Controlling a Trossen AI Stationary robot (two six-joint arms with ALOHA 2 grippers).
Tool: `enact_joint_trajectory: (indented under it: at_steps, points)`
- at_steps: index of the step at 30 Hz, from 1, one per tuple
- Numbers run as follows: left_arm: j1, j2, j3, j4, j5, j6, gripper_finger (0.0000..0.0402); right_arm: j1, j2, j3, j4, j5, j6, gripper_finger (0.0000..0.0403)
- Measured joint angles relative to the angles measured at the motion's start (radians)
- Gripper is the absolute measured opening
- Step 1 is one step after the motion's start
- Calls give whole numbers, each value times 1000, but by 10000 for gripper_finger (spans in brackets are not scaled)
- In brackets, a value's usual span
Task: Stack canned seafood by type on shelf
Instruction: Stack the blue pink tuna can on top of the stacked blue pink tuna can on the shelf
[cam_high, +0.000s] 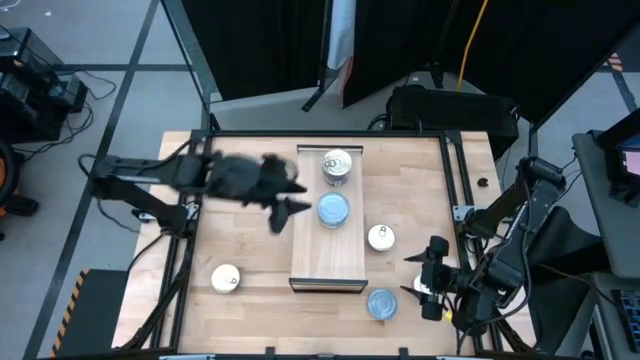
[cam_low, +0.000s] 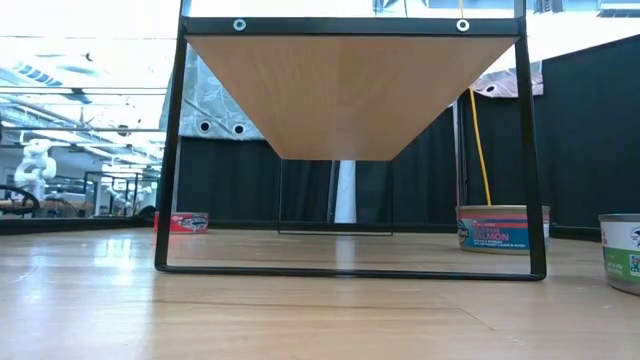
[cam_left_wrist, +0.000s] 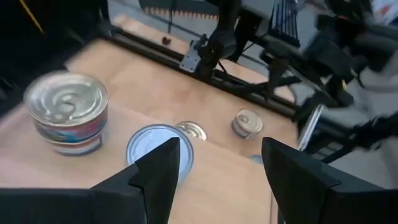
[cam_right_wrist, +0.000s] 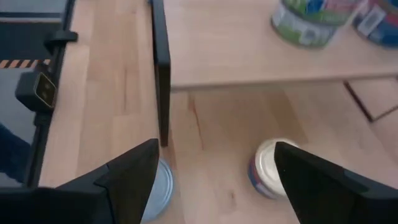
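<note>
The shelf (cam_high: 326, 250) is a raised light-wood board on a black frame (cam_low: 355, 270) in the middle of the table. A silver-topped stack of two cans and a blue-topped can (cam_high: 333, 210) stand on it. On the table stand a cream can (cam_high: 380, 237) right of the shelf, a blue can (cam_high: 382, 303) near the front, and a cream can (cam_high: 226, 278) at the front left. My left gripper (cam_high: 295, 203) hangs open above the shelf's left edge, beside the blue-topped can (cam_left_wrist: 158, 149). My right gripper (cam_high: 412, 276) is open right of the front blue can (cam_right_wrist: 158, 186), holding nothing.
The shelf's dark front edge (cam_right_wrist: 163, 68) stands ahead of my right gripper. The low view shows a red can (cam_low: 188, 222), a salmon can (cam_low: 503, 228) and a can (cam_low: 622, 250) at the right edge. Black rails (cam_high: 455, 180) border the table's right side.
</note>
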Motion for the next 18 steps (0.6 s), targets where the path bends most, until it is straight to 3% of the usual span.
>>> enact_joint_trajectory:
  at_steps: [6, 10, 14, 18]
  points:
    - [-216, -4, -60, -42, -322, 46, 228, -29, 1, -86, -51, -16, 204, 313]
    - [-307, 10, -138, -37, -477, 30, 228, -117, 0, -95, -141, -165, 343, 305]
    - [-398, 6, -237, -35, -692, -38, 228, -197, -2, -95, -147, -285, 315, 284]
    - [-467, -8, -346, -41, -889, -125, 228, -279, -4, -95, -148, -292, 170, 260]
